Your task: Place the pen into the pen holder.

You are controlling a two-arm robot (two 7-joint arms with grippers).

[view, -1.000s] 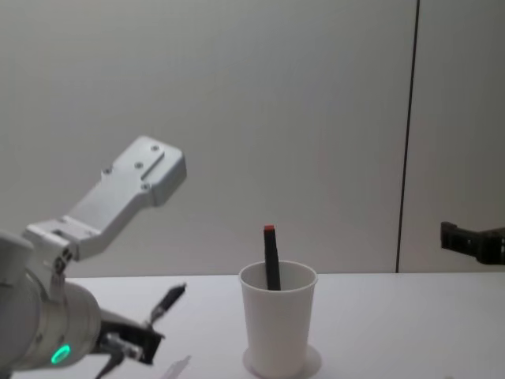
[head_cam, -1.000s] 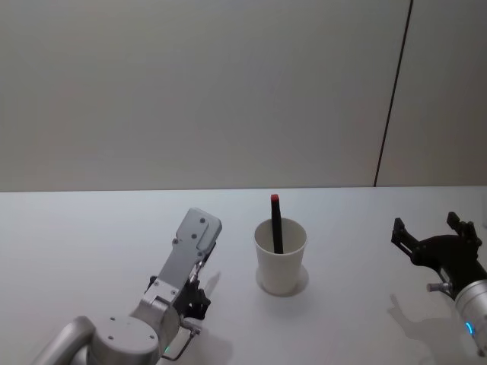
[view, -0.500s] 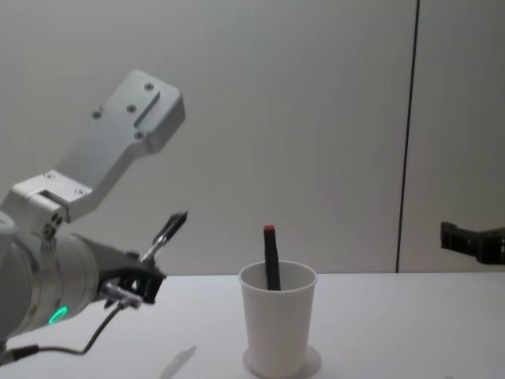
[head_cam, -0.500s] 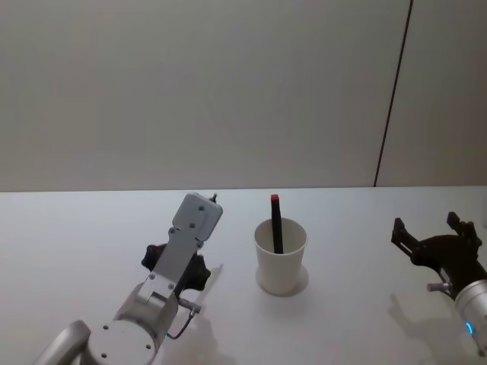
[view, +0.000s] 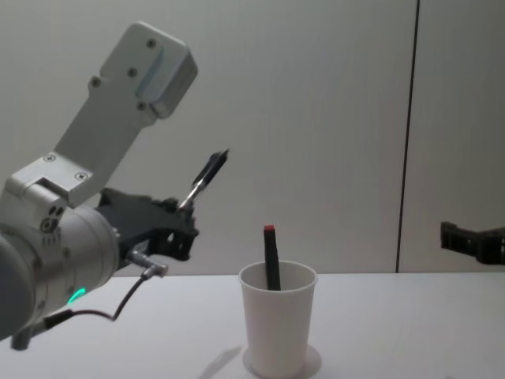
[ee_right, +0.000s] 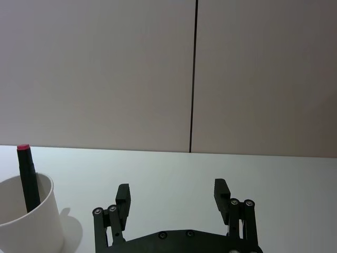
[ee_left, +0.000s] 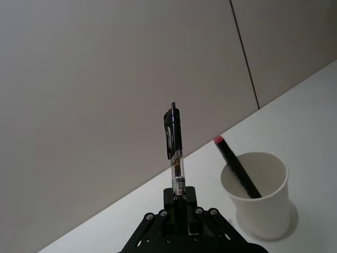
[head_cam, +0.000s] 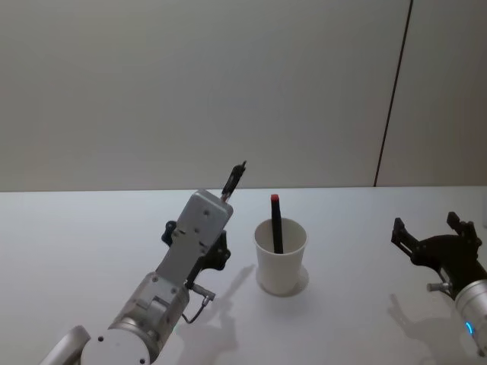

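Left gripper point(ee_left: 179, 197) above the worktop point(head_cam: 84, 236), to the left of the pen holder point(head_cam: 280, 263). Its jaws are closed on the lower end of the pen point(ee_left: 174, 147). The clear barrel projects beyond the jaws, with the black clip end farthest out. In the chest view the pen point(view: 208, 175) tilts toward the holder, higher than its rim and clear of it. The holder stands upright and contains a black marker with a red tip point(head_cam: 276, 225). Right gripper point(ee_right: 171, 195) hangs at the right side, well apart from the holder, jaws spread open and empty.
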